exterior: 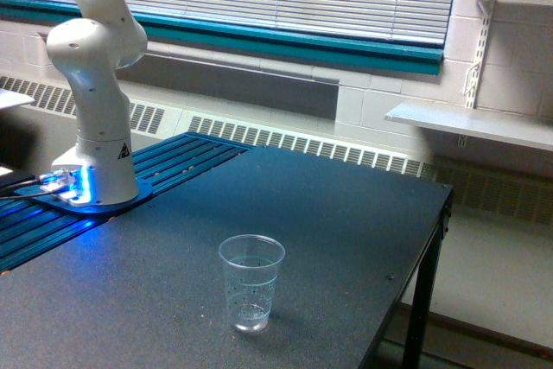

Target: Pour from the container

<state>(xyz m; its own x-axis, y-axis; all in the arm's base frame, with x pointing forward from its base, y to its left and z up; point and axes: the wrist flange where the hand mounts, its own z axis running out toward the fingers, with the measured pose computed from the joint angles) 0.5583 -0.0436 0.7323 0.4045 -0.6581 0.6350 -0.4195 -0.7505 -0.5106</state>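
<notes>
The container is out of view in the exterior view, and so is the gripper. Only the arm's white base and lower links (93, 84) show at the exterior view's left, rising out of the top edge. A small tapered clear plastic cup with printed dots (251, 283) stands upright on the dark table (346, 231), near the front. It looks empty.
The arm's base sits on a blue slatted plate (173, 162) with a blue light glowing at its foot. The table's right edge (436, 239) drops to the floor. A white shelf (471, 123) juts from the wall on the exterior view's right, below the window blinds.
</notes>
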